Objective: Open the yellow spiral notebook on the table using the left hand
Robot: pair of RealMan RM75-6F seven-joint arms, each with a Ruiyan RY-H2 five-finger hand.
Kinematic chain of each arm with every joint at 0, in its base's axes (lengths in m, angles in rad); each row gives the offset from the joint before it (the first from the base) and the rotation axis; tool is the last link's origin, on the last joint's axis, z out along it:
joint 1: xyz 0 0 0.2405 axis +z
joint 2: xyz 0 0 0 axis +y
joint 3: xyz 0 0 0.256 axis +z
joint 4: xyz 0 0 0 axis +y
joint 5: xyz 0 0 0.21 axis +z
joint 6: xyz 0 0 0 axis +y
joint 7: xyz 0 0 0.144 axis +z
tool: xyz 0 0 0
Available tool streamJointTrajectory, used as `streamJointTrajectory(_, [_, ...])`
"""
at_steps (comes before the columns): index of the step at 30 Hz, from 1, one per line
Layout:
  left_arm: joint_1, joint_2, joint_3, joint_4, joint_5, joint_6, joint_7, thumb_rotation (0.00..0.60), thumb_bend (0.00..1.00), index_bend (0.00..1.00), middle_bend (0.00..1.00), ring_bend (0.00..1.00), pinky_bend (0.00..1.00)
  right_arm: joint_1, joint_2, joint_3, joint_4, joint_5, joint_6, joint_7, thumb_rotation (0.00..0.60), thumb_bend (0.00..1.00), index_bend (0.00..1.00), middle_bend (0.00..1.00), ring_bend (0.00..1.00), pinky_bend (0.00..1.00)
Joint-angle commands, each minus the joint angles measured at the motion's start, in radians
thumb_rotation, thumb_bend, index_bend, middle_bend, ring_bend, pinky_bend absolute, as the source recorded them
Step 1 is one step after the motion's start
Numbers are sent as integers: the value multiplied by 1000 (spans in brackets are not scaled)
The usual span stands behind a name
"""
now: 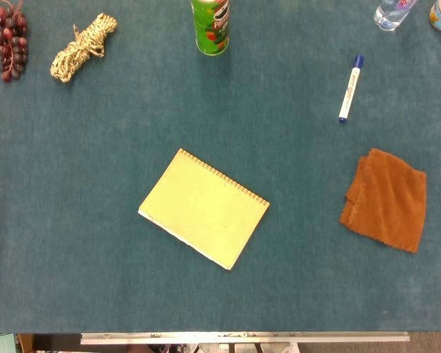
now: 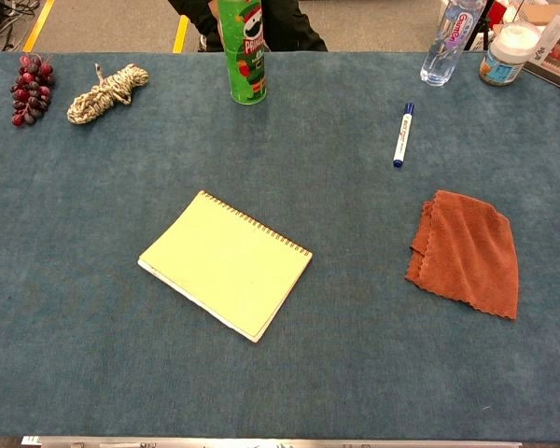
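The yellow spiral notebook (image 1: pixel 203 208) lies closed and flat near the middle of the blue table, turned at an angle, its spiral binding along the upper right edge. The chest view shows the same notebook (image 2: pixel 225 263) with its cover facing up. Neither hand appears in the head view or the chest view.
A green chip can (image 1: pixel 210 26) stands at the back centre. A rope bundle (image 1: pixel 81 47) and a bunch of grapes (image 1: pixel 9 40) lie at the back left. A marker (image 1: pixel 350 88) and a brown cloth (image 1: pixel 386 199) lie to the right, with a bottle (image 2: pixel 445 42) and a jar (image 2: pixel 505 53) at the back right.
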State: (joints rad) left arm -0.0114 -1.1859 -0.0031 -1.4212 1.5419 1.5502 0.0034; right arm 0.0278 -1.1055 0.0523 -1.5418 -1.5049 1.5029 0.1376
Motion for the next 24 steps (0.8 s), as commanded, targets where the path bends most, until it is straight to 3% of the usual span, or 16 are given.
streamJointTrajectory(1, [-1, 0, 0, -1, 1, -1, 1, 600, 478, 280, 186, 46, 0, 0, 0, 0, 0, 0, 0, 0, 600, 334, 397, 317, 215, 275])
streamJointTrajectory(13, [-17, 5, 5, 4, 15, -21, -6, 600, 478, 280, 186, 46, 0, 3, 0, 6, 0, -3, 4, 1, 600, 333, 398, 317, 214, 275])
streamJointTrajectory(20, [-86, 24, 25, 38, 91, -88, -65, 600, 478, 271, 186, 46, 0, 9, 9, 23, -12, 4, 15, -20, 600, 334, 397, 317, 214, 275])
streamJointTrajectory(24, [-136, 34, 47, 73, 153, -127, -114, 600, 467, 208, 178, 46, 0, 15, 18, 36, -30, 13, 16, -41, 600, 334, 397, 317, 214, 275])
